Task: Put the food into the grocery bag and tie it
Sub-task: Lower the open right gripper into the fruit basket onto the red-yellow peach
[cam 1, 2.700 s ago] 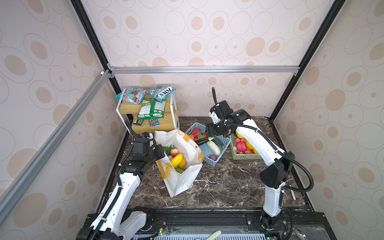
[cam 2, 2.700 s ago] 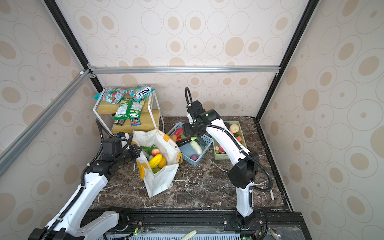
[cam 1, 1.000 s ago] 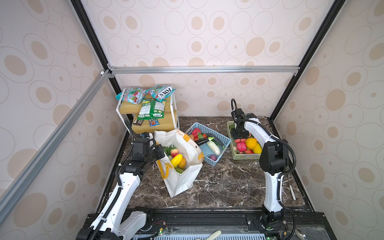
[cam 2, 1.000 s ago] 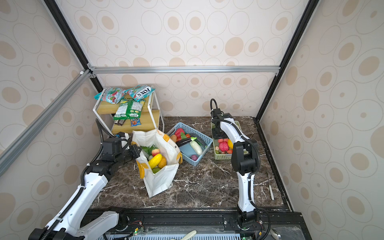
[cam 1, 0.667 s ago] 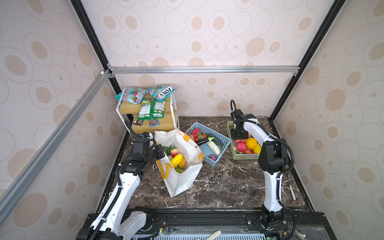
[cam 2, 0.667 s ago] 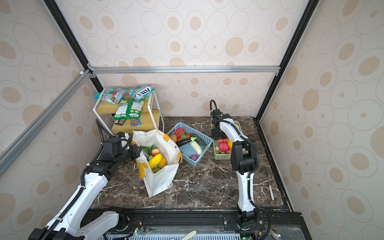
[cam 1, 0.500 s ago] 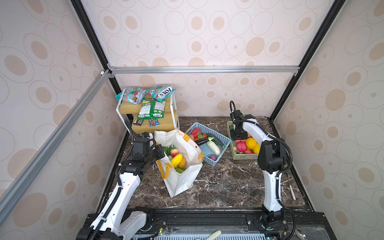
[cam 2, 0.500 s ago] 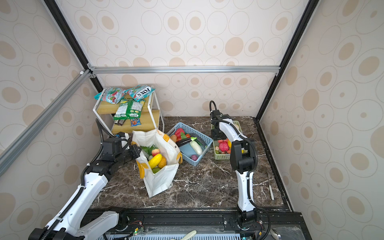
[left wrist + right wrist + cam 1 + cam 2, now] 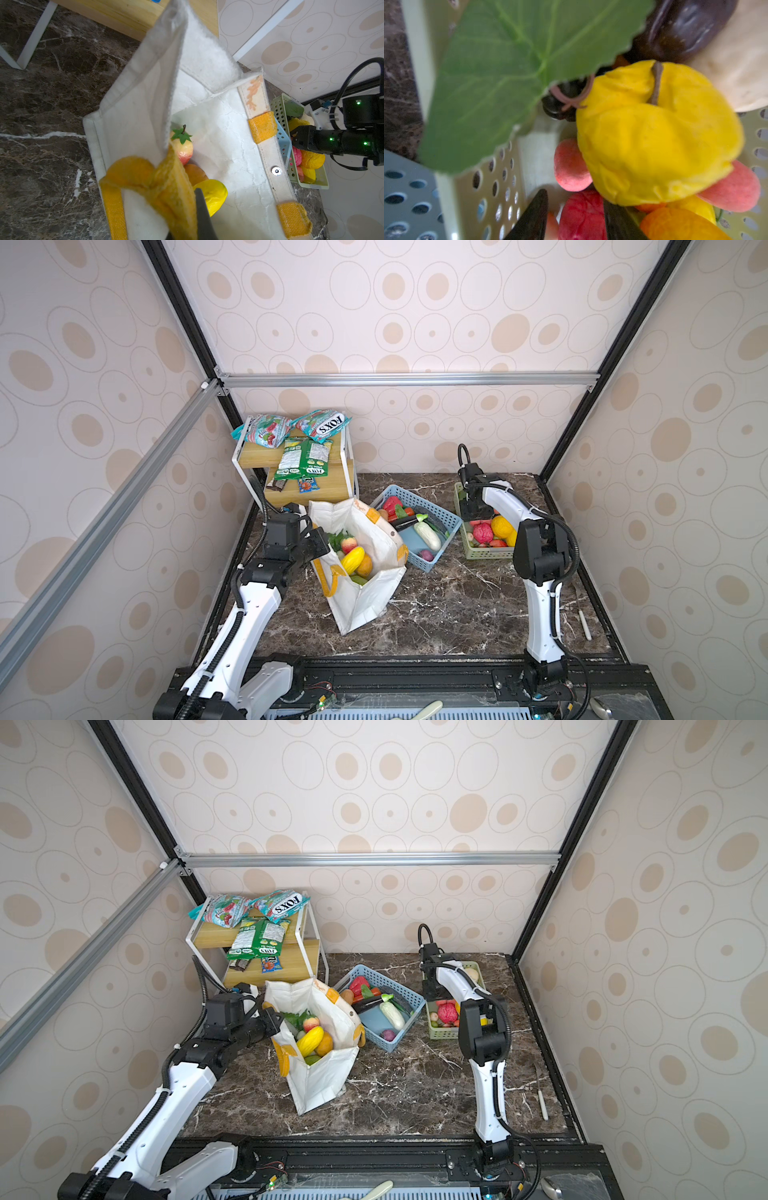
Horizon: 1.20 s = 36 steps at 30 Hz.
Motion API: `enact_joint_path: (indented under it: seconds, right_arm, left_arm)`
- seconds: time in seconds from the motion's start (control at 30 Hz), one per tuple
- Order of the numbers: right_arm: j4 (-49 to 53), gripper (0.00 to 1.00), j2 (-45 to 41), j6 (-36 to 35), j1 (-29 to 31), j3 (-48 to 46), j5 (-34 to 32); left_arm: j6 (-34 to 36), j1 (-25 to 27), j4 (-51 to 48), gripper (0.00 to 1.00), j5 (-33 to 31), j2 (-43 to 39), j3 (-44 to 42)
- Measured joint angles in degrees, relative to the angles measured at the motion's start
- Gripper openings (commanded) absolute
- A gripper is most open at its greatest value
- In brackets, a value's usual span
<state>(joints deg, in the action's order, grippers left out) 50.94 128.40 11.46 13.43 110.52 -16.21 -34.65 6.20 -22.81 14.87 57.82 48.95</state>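
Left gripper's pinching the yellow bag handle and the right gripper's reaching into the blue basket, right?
No: the right gripper is reaching into the green basket, as the right wrist view shows. The left gripper does pinch the yellow bag handle.

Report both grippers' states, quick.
Left gripper: closed on the grocery bag.
Right gripper: open, fingers either side of a red fruit.

We see a left arm (image 9: 253, 605) and a right arm (image 9: 542, 614) built of smooth white shells joined by chunky black housings. Black ribbed cables (image 9: 463, 454) run along them under white ties, and green lights (image 9: 331, 139) dot the right wrist. The left end effector (image 9: 322, 545) and right end effector (image 9: 574, 196) carry dark tapered fingers (image 9: 535, 212).
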Motion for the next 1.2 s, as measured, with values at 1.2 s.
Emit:
enact_joint_path:
  seconds: [1.2]
  right_arm:
    - [-3.7,0.58,3.4,1.8,-0.5,0.3,0.7]
  left_arm:
    - [-0.3,0.0,-2.1,0.00,-1.3,-1.9,0.0]
